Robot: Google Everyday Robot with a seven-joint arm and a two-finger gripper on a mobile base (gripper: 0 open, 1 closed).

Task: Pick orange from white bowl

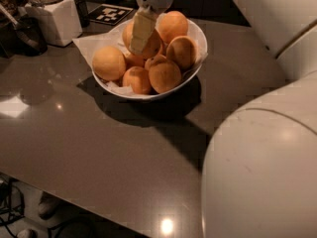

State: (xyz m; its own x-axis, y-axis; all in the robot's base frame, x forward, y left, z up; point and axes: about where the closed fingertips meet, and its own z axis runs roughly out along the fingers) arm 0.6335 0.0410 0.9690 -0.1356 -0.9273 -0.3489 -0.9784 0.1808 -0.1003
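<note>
Jaws clamp top orange point(154, 46) in 1 white bowl point(199, 37), w/ more oranges point(109, 62) round it.

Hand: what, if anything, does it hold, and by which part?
The top orange, by its jaws: the hand is rising over the white bowl with the orange.

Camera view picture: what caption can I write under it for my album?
The robot's pincer is rising over the white bowl, right at one orange among several.
</note>
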